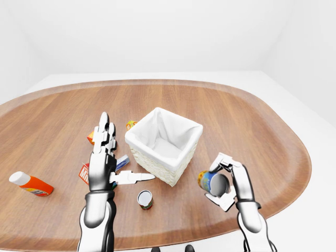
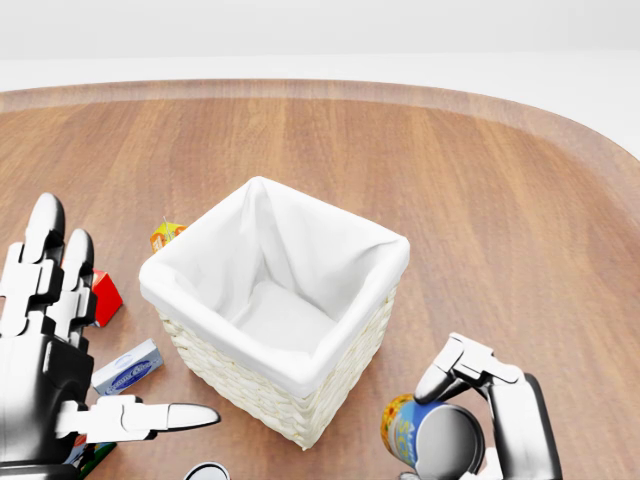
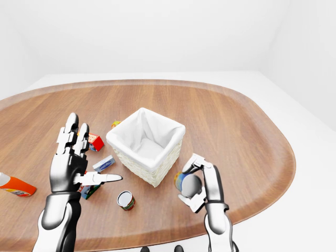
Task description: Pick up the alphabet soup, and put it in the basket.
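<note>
White walls ring my wood counter (image 1: pixel 252 121). My right hand (image 2: pixel 490 425) grips the soup (image 2: pixel 425 437), lifted off the counter just right of the basket (image 1: pixel 164 143). My left hand (image 1: pixel 105 163) hovers with fingers spread, left of the basket. Another can (image 1: pixel 145 199) stands near the basket.

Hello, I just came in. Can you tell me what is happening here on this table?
A humanoid robot is moving a can of alphabet soup to the white-lined basket. Its right hand grips the can on its side, lifted off the wooden table, just right of the basket in the head view. The left hand is open and holds nothing. Another can and small packages lie nearby.
</note>
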